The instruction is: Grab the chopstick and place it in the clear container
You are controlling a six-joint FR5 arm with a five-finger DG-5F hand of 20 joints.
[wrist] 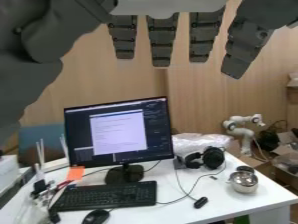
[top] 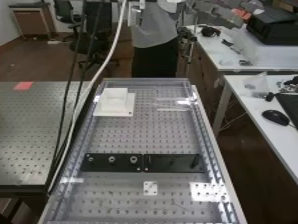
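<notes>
The robot hand (top: 221,14) is held beyond the surface's far edge, its fingers straight and spread apart, pinching nothing. Near the surface's far right corner lies a thin pale strip, possibly the chopstick (top: 173,109); a white block (top: 115,102) stands near the far left corner.

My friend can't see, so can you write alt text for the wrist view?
The robot's dark grey hand is open; beyond it stands a white desk with a monitor, keyboard, headphones and a shiny round metal thing.
</notes>
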